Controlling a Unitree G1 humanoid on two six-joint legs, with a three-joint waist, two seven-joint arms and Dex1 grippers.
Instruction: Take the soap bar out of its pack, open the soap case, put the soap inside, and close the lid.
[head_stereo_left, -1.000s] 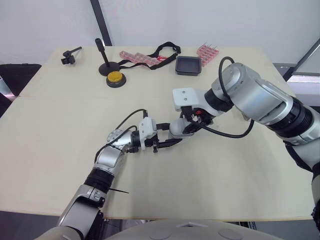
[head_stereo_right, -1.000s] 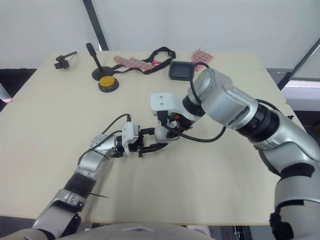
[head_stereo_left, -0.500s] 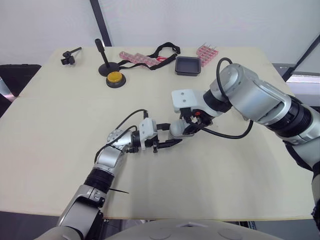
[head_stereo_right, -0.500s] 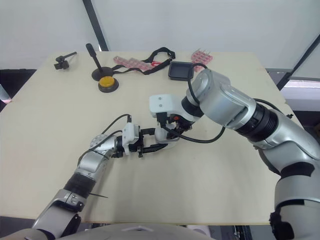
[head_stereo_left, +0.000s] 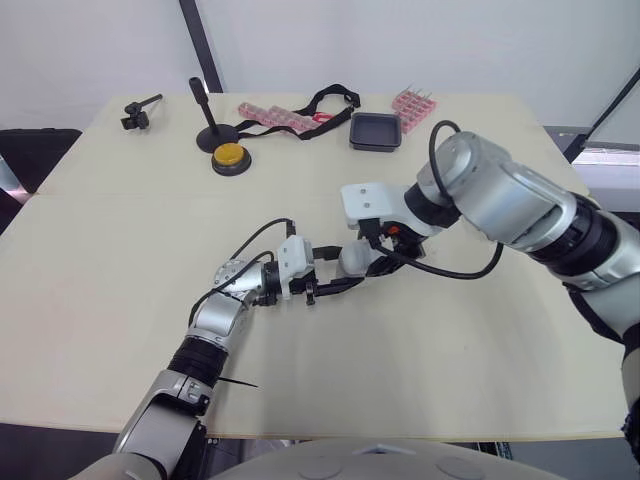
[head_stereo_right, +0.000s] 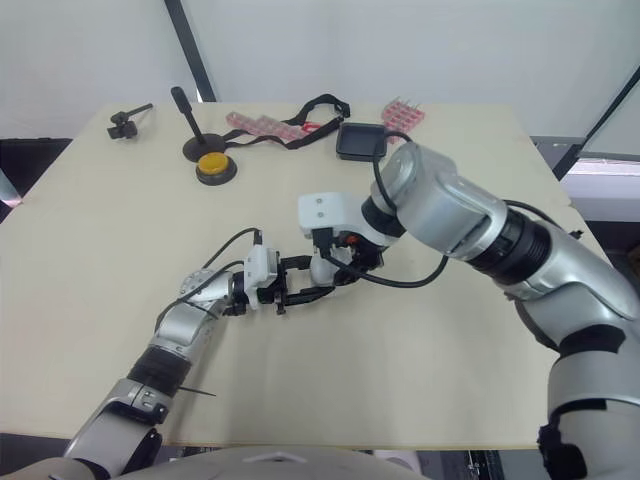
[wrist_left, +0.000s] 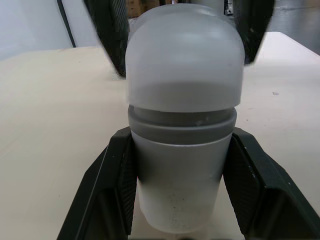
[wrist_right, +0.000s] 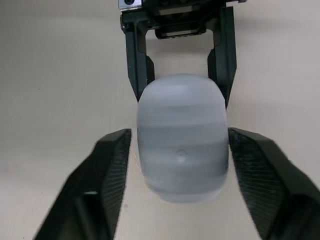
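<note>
The left hand (head_stereo_left: 347, 267) is closed on the soap case (head_stereo_left: 357, 261), a frosted oval shell lying sideways near the middle of the desk (head_stereo_left: 110, 270). In the left wrist view its two black fingers (wrist_left: 112, 185) press against the greyer lower half of the case on both sides, and the paler domed half stands clear beyond them. The right hand (wrist_right: 180, 134) reaches in from the opposite end with its fingers (wrist_right: 107, 165) spread on either side of that domed half. One finger looks to be touching the shell and the other is a sliver apart from it. The lid is on the case. Along the far edge of the desk lie a yellow button (head_stereo_left: 232, 155), a black tray (head_stereo_left: 377, 131), a black strap (head_stereo_left: 330, 98) and two pink strips (head_stereo_left: 272, 116)
</note>
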